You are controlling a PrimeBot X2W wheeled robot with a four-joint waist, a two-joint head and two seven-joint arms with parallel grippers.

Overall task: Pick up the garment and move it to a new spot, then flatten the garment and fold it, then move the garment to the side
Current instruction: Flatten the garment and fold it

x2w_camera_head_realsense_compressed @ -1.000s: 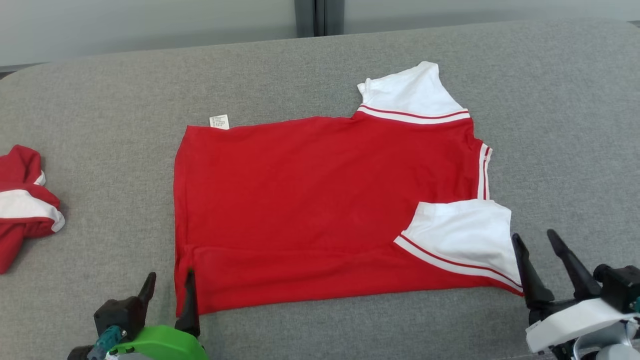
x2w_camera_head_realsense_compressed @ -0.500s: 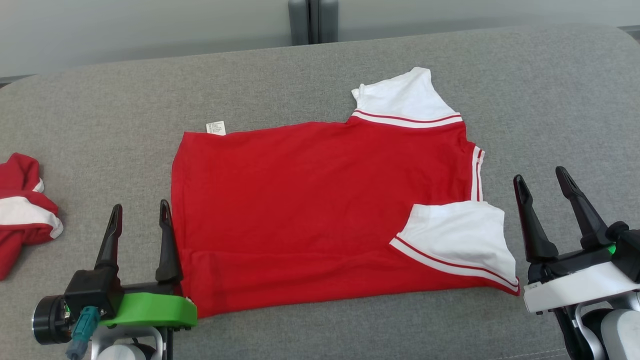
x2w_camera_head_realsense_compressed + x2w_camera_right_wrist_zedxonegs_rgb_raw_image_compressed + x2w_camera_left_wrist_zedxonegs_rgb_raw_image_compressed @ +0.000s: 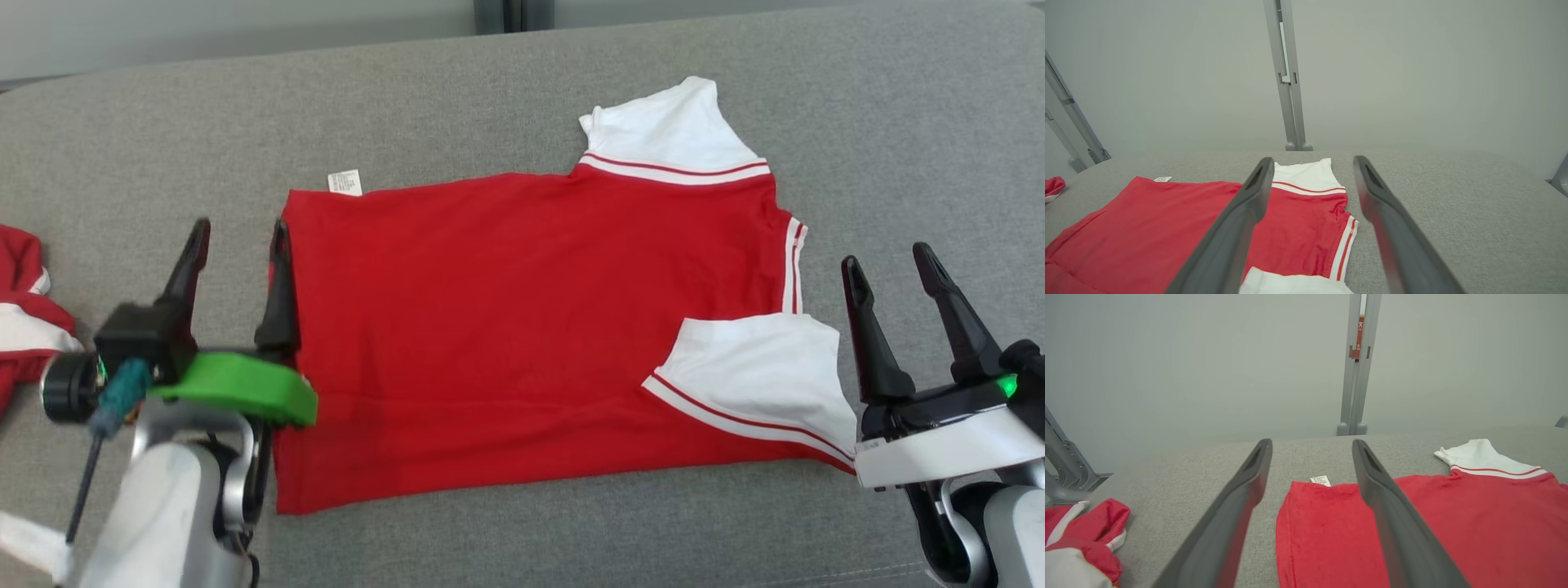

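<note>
Shirt [image 3: 522, 327] lies spread flat about the middle of the cushion [image 3: 490, 106], hem toward the left edge, collar toward the right. Far sleeve [image 3: 669, 131] sticks out toward the far edge. Near sleeve [image 3: 759, 376] is turned in over the red body. Label [image 3: 344, 181] pokes out at the far hem corner. A second red-and-white bundle [image 3: 20, 327] sits at the left edge, well apart.

Left gripper [image 3: 240, 226]: jaws wide, nothing in them, by the hem. In the left wrist view the hem edge runs up between the fingers. Contact with the cloth: none. Right gripper [image 3: 886, 255]: also spread wide and empty, just beside the collar side, off the cloth.

Handling, as judged: thin knit, light, limp, no stiffness. The two layers are likely to slide on each other. Cushion cover looks rough, so dragging would bunch the cloth. Best holds: hem corners for the left, shoulders by the sleeves for the right, pinching both layers together
</note>
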